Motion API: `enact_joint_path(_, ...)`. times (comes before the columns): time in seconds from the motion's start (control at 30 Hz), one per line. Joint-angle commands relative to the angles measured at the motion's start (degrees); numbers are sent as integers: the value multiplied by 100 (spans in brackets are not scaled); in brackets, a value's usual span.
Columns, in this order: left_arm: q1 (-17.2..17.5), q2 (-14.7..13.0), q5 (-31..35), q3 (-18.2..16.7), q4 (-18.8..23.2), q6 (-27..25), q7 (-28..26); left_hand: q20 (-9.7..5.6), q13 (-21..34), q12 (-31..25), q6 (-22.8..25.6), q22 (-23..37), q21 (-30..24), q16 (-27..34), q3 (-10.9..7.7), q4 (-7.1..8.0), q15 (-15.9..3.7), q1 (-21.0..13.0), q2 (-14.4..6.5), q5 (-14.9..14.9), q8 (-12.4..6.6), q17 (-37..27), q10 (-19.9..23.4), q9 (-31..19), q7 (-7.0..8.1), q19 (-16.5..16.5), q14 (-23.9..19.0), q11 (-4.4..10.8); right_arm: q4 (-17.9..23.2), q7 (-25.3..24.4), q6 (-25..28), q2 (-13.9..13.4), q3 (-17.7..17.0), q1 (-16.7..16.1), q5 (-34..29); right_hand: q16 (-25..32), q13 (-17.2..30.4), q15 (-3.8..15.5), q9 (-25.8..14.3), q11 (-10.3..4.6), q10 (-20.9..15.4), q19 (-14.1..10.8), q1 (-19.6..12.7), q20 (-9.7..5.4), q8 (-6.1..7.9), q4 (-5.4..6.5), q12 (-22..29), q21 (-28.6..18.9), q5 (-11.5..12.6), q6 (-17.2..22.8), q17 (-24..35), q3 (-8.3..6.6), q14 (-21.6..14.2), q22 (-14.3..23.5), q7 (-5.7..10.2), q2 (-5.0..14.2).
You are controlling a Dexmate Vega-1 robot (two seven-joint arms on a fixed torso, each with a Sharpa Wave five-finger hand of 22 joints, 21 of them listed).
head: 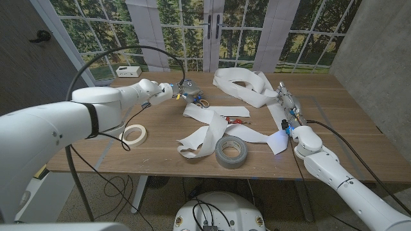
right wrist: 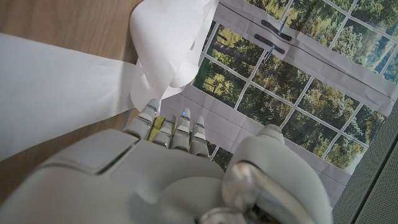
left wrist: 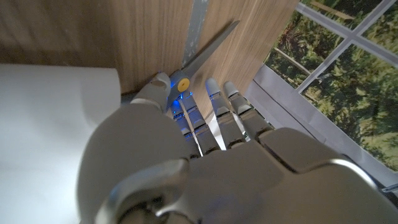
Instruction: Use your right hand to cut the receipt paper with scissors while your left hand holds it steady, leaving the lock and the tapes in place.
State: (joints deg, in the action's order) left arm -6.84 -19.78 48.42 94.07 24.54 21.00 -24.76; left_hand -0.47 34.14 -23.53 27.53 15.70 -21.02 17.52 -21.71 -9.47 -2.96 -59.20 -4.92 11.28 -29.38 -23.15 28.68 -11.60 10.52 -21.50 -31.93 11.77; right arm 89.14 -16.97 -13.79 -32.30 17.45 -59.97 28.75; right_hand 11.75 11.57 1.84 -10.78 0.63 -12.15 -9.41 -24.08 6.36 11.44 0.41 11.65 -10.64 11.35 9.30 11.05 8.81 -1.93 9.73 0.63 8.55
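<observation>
A long white receipt paper (head: 207, 130) winds across the middle of the wooden table (head: 334, 109), with loops at the back (head: 241, 83). My left hand (head: 174, 90) reaches to the far middle of the table. In the left wrist view the scissors (left wrist: 209, 48), with a yellow pivot, stick out between the thumb and fingers of my left hand (left wrist: 205, 168), beside a piece of paper (left wrist: 50, 99). My right hand (head: 288, 106) lies along the table's right side by the paper, fingers straight and holding nothing. In the right wrist view its fingers (right wrist: 171, 130) point at a paper loop (right wrist: 174, 37).
A grey tape roll (head: 231, 151) lies near the front edge, and a white tape roll (head: 134, 133) at the front left. The scissors' handle loops stick out just beside my left hand. A small red thing (head: 236, 120) lies on the table between strips of the paper. A white box (head: 128, 70) stands at the back left.
</observation>
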Motion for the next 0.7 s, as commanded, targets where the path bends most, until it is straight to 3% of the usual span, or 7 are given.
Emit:
enact_joint_path(0.03,72,41,-12,7,-2,-201,237,-78,82,-123,311,-19,-10,-121,-35,67,-985,54,43,35,-180,25,98,-1052,145,46,12,-8,-30,38,81,-11,44,64,19,-25,25,48,-20,-18,29,5,24,21,-11,-6,-13,-17,-14,24,19,-26,30,11,23,-5)
enact_joint_path(0.2,101,59,-65,6,-2,-259,308,-386,220,-374,546,-102,-158,-51,-47,32,-1030,27,-23,56,-460,-28,472,-1178,141,-252,-410,-11,15,3,149,-23,37,60,39,-24,26,47,-20,-20,27,6,27,20,-12,-5,-11,-18,-16,19,20,-30,33,11,17,-7)
enact_joint_path(0.33,125,66,-102,6,-2,-342,354,-519,381,-566,555,-153,-280,-44,-95,-34,-1050,-138,-68,105,-617,-39,628,-1301,160,-454,-704,-9,26,20,174,-45,45,74,36,-25,26,45,-20,4,38,6,28,20,-12,-4,-13,-19,-17,18,21,-36,36,11,20,-6)
enact_joint_path(0.7,156,85,-113,32,-2,-441,419,-370,521,-641,529,-215,-225,-194,-144,-42,-1054,-261,-46,153,-721,35,538,-1347,156,-188,-798,-11,52,9,240,-52,58,76,60,-25,26,10,-20,-5,59,14,28,57,-12,-6,-17,-18,-20,15,22,-50,42,11,23,-13)
